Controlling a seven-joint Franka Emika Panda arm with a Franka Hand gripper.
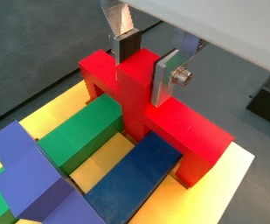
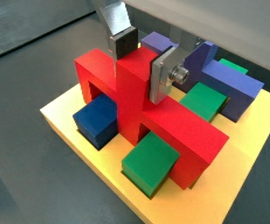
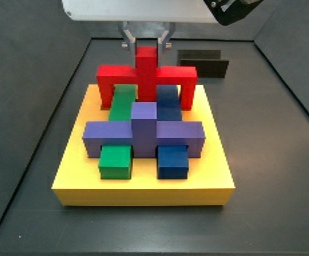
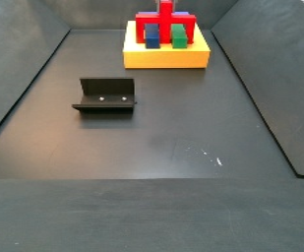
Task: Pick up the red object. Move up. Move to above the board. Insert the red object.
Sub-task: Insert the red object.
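Note:
The red object stands on the yellow board, its crossbar spanning a green bar and a blue bar, its legs down at the board's surface. My gripper is above it, with the fingers on both sides of the central upright tab and pressed against it. The same shows in the other wrist view: gripper, red object, board. In both side views the red object sits at one end of the board, under the gripper.
A purple cross piece lies on the board in front of the red object, over the green bar and blue bar. The fixture stands on the dark floor apart from the board. Dark walls enclose the floor.

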